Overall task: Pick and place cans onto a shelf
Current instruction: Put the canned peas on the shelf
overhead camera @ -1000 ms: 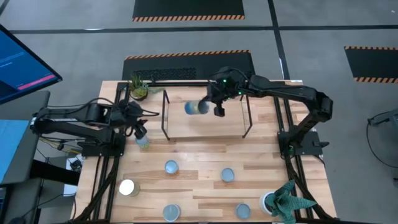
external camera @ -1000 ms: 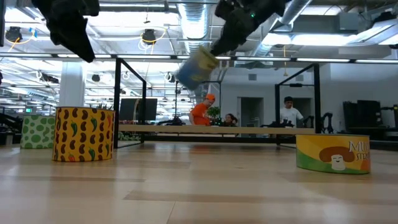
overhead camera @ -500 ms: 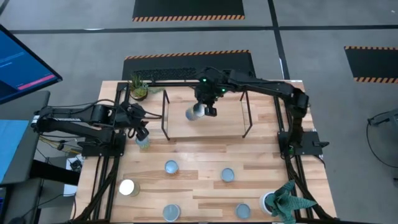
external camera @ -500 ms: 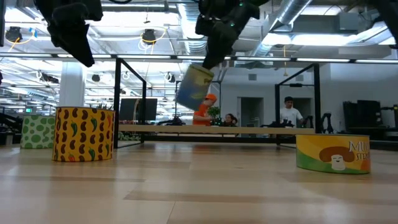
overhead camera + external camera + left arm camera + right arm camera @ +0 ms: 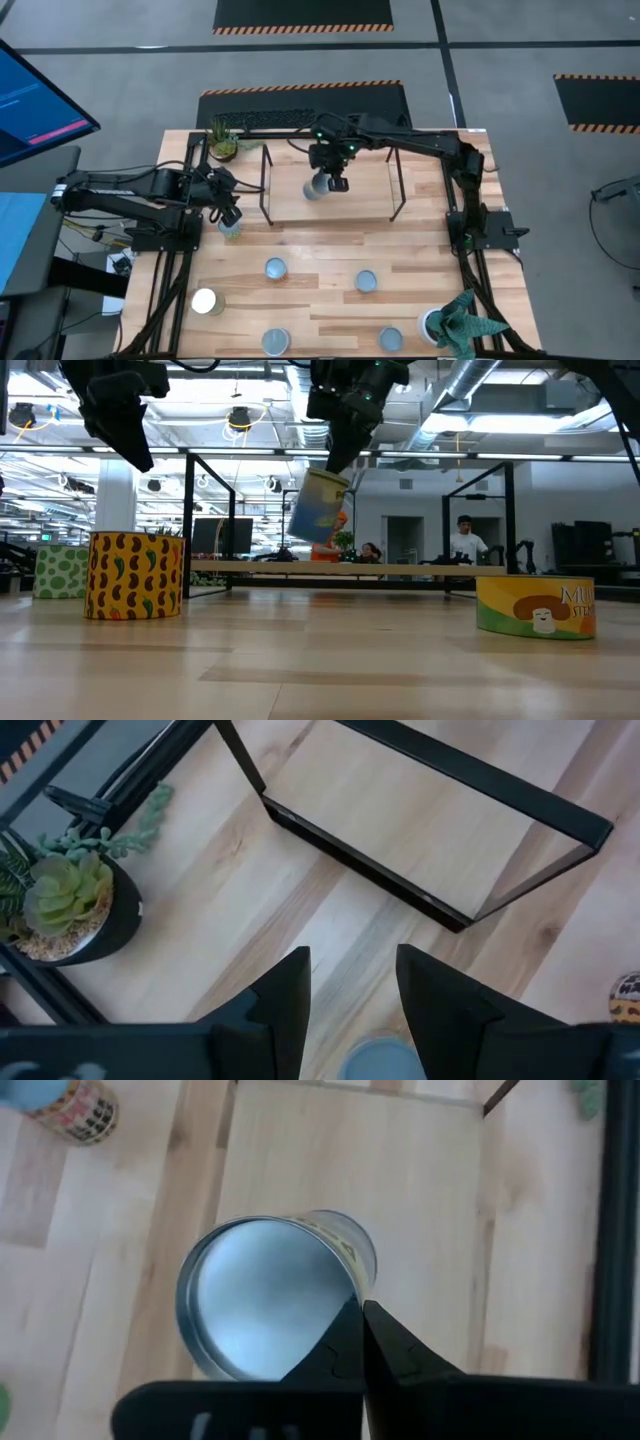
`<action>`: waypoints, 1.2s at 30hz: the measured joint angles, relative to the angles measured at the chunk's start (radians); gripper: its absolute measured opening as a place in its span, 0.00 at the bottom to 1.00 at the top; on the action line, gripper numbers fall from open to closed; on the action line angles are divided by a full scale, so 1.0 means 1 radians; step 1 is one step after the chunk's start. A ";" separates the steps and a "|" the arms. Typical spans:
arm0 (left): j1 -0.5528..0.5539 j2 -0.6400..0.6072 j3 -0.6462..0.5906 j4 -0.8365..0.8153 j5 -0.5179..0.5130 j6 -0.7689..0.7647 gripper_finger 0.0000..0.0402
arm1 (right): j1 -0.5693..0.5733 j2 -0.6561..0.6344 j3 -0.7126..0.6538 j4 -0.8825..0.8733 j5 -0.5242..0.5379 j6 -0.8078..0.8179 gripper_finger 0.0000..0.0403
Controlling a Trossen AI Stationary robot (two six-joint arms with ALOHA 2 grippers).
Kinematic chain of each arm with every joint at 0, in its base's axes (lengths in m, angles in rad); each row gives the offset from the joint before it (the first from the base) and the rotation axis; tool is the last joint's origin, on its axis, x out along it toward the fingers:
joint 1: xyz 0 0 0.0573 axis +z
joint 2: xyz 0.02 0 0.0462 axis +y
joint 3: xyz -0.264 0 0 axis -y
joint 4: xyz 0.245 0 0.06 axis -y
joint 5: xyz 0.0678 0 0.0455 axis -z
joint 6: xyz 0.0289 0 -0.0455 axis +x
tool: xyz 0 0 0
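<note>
Gripping a can [image 5: 318,506], right pincer [image 5: 331,184] overhangs shelf [image 5: 372,205].

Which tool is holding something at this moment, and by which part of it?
The right tool holds a can by its top rim, tilted above the shelf. The left tool holds nothing.

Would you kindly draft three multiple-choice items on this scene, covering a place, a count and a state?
1. Where is the right claw?
A. Over the shelf board
B. Beside the corner plant
C. Off the table

2. How many cans stand on the table, off the shelf?
A. Two
B. Four
C. Six

3. How is the held can?
A. Tilted, in the air
B. Upright on the shelf
C. Lying on the floor

Answers: 1 A, the high view shows it above the board. 2 C, six tops show there, one under the left claw. 3 A, the low view shows it slanted above the board.
</note>
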 joint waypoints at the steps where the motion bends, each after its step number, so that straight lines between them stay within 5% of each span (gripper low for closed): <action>1: 0.000 0.001 0.000 0.000 0.000 0.000 0.35 | 0.001 0.000 0.000 -0.012 0.000 0.007 0.01; 36: 0.000 0.002 0.000 0.004 0.008 -0.033 0.35 | 0.000 -0.002 -0.048 0.002 0.008 0.006 0.19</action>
